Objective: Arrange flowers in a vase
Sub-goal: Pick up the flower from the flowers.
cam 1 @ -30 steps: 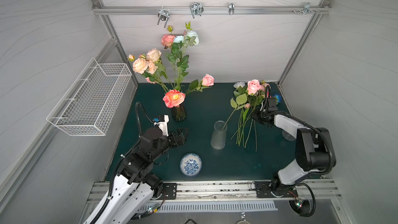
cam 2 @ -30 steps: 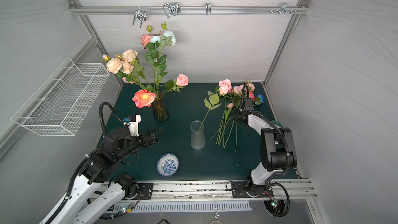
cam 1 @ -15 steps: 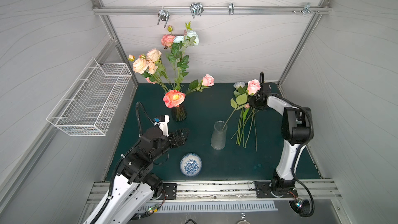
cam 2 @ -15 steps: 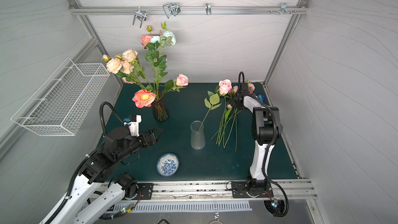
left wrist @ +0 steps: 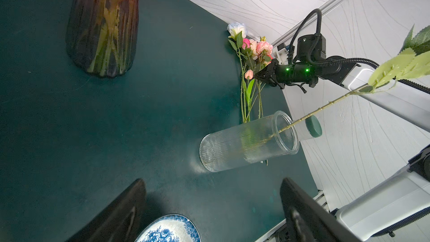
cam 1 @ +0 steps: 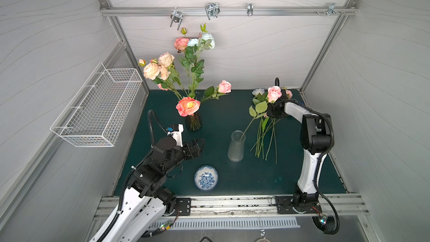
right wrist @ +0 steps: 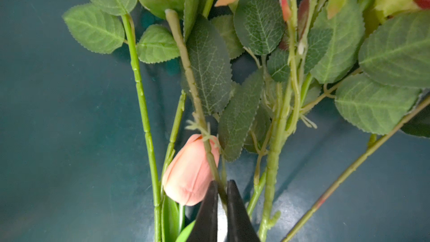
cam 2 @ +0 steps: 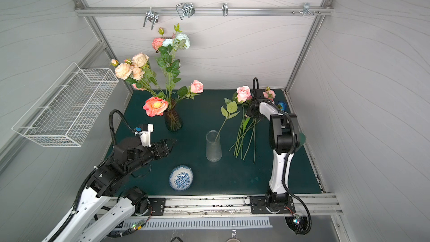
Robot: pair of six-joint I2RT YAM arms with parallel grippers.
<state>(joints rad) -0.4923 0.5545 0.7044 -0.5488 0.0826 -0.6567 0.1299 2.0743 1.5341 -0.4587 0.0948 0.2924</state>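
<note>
A clear ribbed vase point(cam 1: 236, 146) point(cam 2: 213, 146) point(left wrist: 246, 140) stands mid-mat and holds one pink rose point(cam 1: 274, 93) whose stem leans to the right. Loose flowers point(cam 1: 265, 136) point(cam 2: 244, 136) point(left wrist: 251, 66) lie on the mat beside it. My right gripper point(cam 1: 270, 110) point(cam 2: 250, 112) point(right wrist: 222, 183) is down among their leaves, shut on a thin green stem point(right wrist: 193, 89) next to a peach bud point(right wrist: 190, 171). My left gripper point(cam 1: 197, 145) point(cam 2: 169, 145) point(left wrist: 213, 196) hovers open and empty left of the clear vase.
A dark vase point(cam 1: 193, 122) point(cam 2: 172, 119) point(left wrist: 104, 24) full of roses stands at the back left. A blue-and-white bowl point(cam 1: 206, 178) point(cam 2: 181, 178) sits near the front edge. A wire basket point(cam 1: 97, 108) hangs on the left wall. A green-lidded jar point(left wrist: 313, 125) sits at the right edge.
The right jaws have closed onto a stem in the loose pile, and the right arm's elbow has shifted while its gripper stayed there. The left arm has not moved.
</note>
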